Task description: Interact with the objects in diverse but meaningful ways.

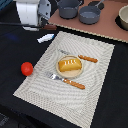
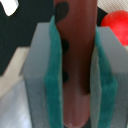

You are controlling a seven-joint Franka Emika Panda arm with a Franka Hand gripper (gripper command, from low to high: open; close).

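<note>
A brown sausage is clamped between the green pads of the pincer, raised at the exterior view's upper left. A bread loaf is seen on a round plate on the striped mat, between a knife and a fork. A red tomato is placed on the dark tabletop just beside the mat's edge. A pot and a frying pan are set at the back.

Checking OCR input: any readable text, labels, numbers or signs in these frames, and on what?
None readable in either view.
The sausage in the tool has dark round spots, not characters.
Bread, tomato, pot, pan, knife and fork: no print visible at this resolution.
</note>
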